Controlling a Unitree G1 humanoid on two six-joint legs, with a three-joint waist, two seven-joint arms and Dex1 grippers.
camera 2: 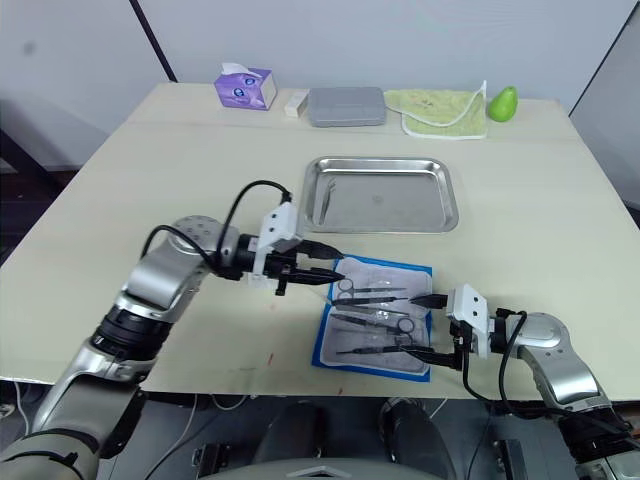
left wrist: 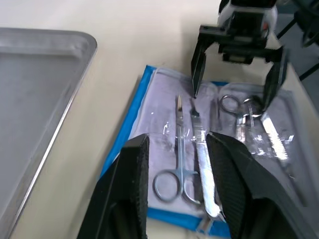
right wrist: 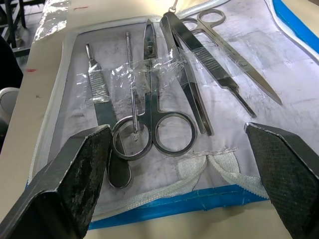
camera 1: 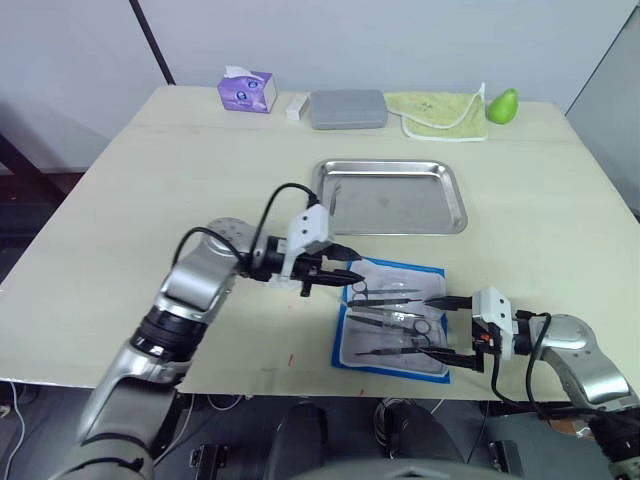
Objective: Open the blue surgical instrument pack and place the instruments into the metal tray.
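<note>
Both claws flank the blue surgical instrument pack (camera 1: 393, 318), which lies opened flat with its clear whitish inner face up and a blue border showing all round. Left gripper (camera 1: 340, 274) hovers at the pack's far-left corner, fingers a moderate way apart and holding nothing; the right gripper (camera 1: 447, 327) faces it from the opposite end, spread wide and empty, one finger on each side of that edge. Between them lie the instruments (right wrist: 164, 94), scissors, forceps and a flat handle, with long axes running from one claw toward the other, ring handles mixed both ways. Beyond the left claw sits the metal tray (camera 1: 392, 197), shiny, separated from the pack by bare table (camera 1: 200, 170).
</note>
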